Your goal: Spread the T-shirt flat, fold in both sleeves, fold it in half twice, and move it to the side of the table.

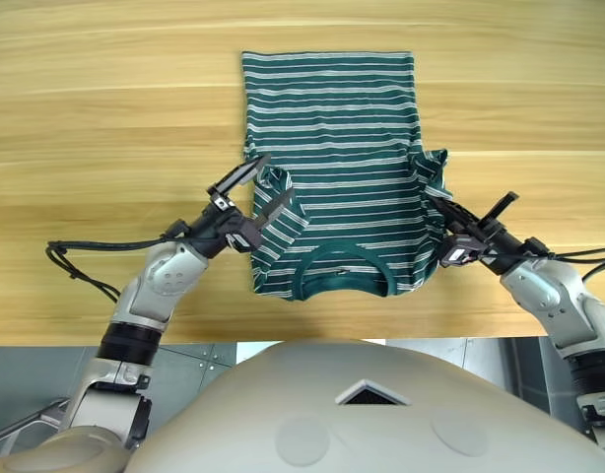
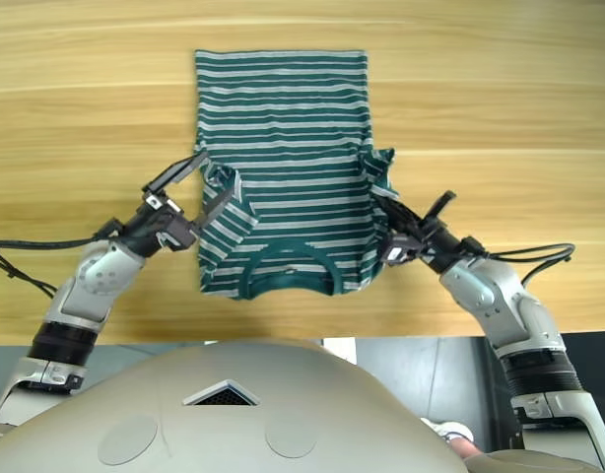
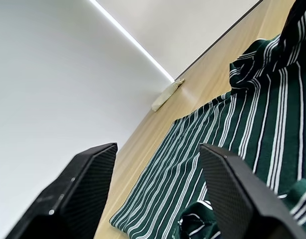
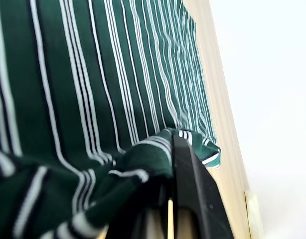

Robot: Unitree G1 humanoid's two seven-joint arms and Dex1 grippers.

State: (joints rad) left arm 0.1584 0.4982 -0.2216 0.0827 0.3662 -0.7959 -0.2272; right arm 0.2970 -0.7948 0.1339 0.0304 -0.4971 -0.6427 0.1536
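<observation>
The green striped T-shirt (image 1: pixel 332 148) lies flat on the wooden table (image 1: pixel 105 118), collar toward me and the left sleeve folded in over the body. My left gripper (image 1: pixel 278 175) hovers open at the folded left sleeve (image 1: pixel 281 209), with nothing between its fingers (image 3: pixel 78 189). My right gripper (image 1: pixel 472 197) is closed at the shirt's right edge. Its inner finger (image 4: pixel 193 189) lies against the right sleeve (image 1: pixel 431 169), and cloth drapes over that finger in the right wrist view.
Bare wood stretches to both sides of the shirt and beyond it. The table's front edge (image 1: pixel 184 340) runs just below the collar. Black cables (image 1: pixel 76 261) trail from both arms. A small pale object (image 3: pixel 165 94) lies on the table's far part.
</observation>
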